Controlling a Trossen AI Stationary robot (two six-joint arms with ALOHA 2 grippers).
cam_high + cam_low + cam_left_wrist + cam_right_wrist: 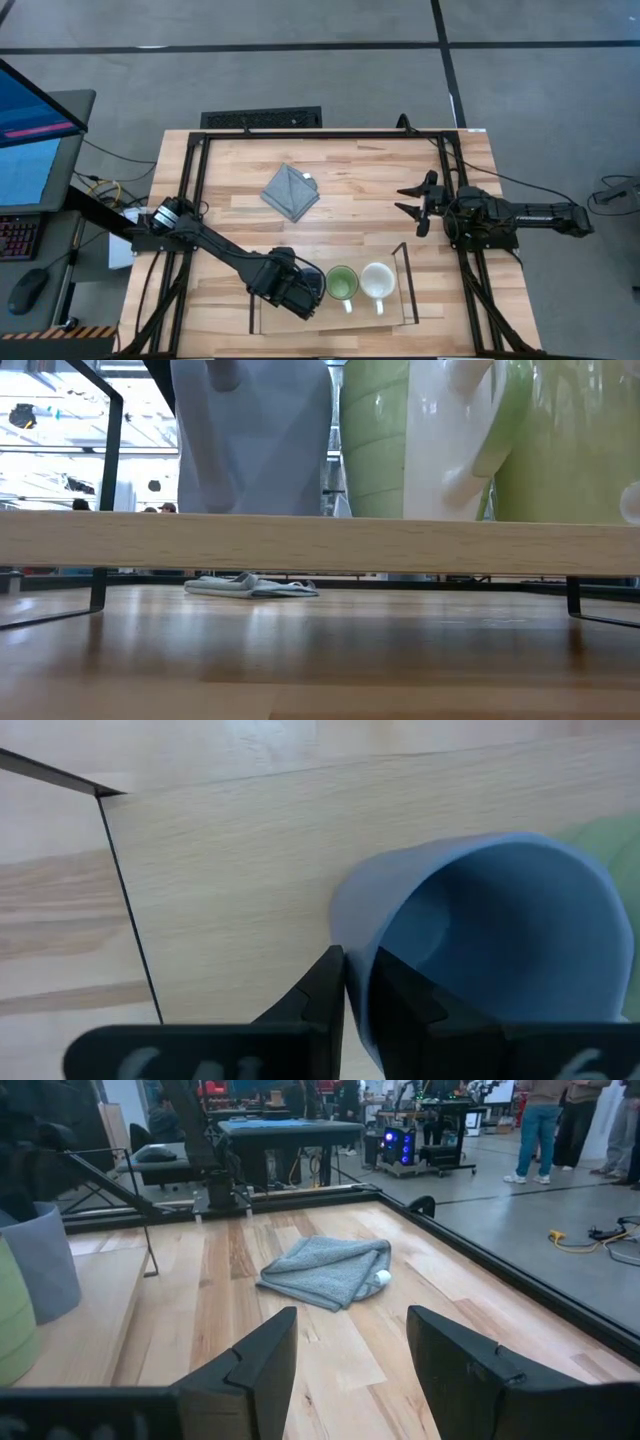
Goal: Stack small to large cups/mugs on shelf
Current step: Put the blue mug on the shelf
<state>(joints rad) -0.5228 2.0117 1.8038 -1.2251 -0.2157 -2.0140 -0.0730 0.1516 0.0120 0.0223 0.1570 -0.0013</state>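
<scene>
Three mugs stand in a row on the light-wood shelf (330,312) near the table's front edge: blue-grey (480,930), green (342,284) and cream-white (378,281). In the low view the blue-grey mug (255,440) has its base at the shelf board (320,543), beside the green mug (375,440) and the white mug (445,430). My left gripper (357,985) points steeply down over the blue-grey mug, shut on its wall, and hides most of it in the high view. My right gripper (418,205) hovers open at the table's right side, holding nothing. My left gripper holds the blue-grey mug by its rim wall (356,955), on the side away from the green mug. One finger (400,995) is inside the mug and the other finger (320,985) outside. The fingers come steeply from above. The mug's base is at the shelf board.
A grey folded cloth (290,192) lies on the table's far middle, ahead of my right gripper's fingers (330,1270). Thin black wire frames (408,285) close off the shelf's ends. Bare board lies to the left of the blue-grey mug (220,870).
</scene>
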